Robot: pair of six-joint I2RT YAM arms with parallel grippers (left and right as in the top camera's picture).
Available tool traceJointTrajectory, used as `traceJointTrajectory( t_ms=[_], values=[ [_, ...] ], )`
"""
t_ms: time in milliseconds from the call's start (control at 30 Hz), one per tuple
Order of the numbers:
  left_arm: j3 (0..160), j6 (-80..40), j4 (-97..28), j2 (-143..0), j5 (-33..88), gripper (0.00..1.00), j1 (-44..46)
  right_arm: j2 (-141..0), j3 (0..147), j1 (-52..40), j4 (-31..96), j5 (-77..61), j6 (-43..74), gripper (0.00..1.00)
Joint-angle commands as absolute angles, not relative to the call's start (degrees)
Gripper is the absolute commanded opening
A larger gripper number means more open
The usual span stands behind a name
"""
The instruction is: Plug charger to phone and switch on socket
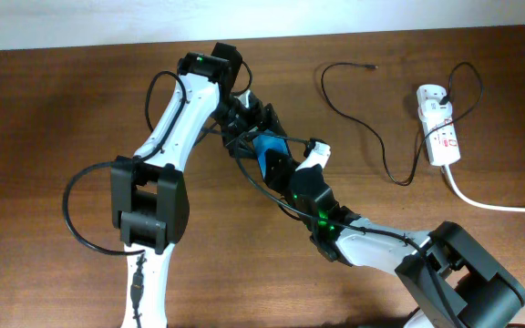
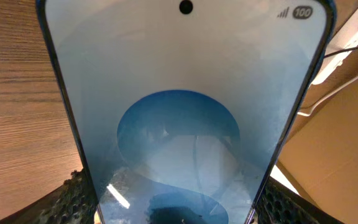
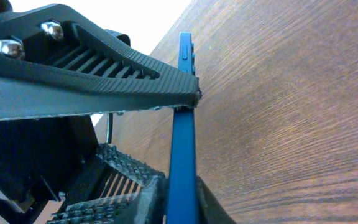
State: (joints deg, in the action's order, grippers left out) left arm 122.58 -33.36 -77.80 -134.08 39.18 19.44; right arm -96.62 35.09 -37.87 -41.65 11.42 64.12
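Note:
The phone (image 1: 267, 148), blue-screened, is held up off the wooden table in my left gripper. My left gripper (image 1: 249, 132) is shut on it. In the left wrist view the phone's screen (image 2: 185, 124) fills the frame, with my left gripper's (image 2: 176, 208) fingers on both its side edges. My right gripper (image 1: 287, 170) is still closing on it. The right wrist view shows the phone's blue edge (image 3: 182, 155) between my right gripper's (image 3: 182, 202) pads. The charger's free plug (image 1: 370, 66) lies on the table at the back, and its thin black cable runs to the white socket (image 1: 438, 123) at the far right.
The socket's thick white lead (image 1: 499, 206) trails off the right edge. The left arm's black cable (image 1: 76, 214) loops out at the left. The two arms cross at the table's middle. A corner of the socket (image 2: 356, 28) shows in the left wrist view.

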Motion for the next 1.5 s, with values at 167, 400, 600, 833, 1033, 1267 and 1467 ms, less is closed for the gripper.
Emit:
traceJointTrajectory(
  t_ms=[167,400,600,833,1033,1267,1467],
  values=[
    [123.92,-31.55,-78.11,-134.02,40.95,0.68,19.44,-96.84,36.07,-38.17,-42.98,7.73,63.53,0.11],
    [123.92,-25.91,-80.27,-134.02,41.21,0.81,15.97,-96.79,36.07,-38.17,-44.93,7.77,63.55,0.08],
    [123.92,-24.51,-82.13,-134.02,41.43,0.82,13.87,-96.79,36.07,-38.17,-45.69,7.81,63.53,0.05],
    [124.70,-24.36,-72.79,-134.02,50.70,0.99,13.28,-96.79,36.07,-37.85,-48.34,7.66,63.55,0.04],
    [138.19,-19.25,-82.19,-131.68,45.04,0.99,8.82,-96.01,36.07,-37.36,-48.49,4.60,63.96,0.04],
    [144.46,-8.10,-96.73,-110.63,37.45,0.99,-3.64,-89.73,36.01,-24.95,-48.16,-24.08,63.99,0.04],
    [139.65,-8.84,-96.73,-86.00,24.29,0.99,-8.86,-88.47,35.90,-13.15,-38.15,-49.23,59.88,0.04]
  ],
)
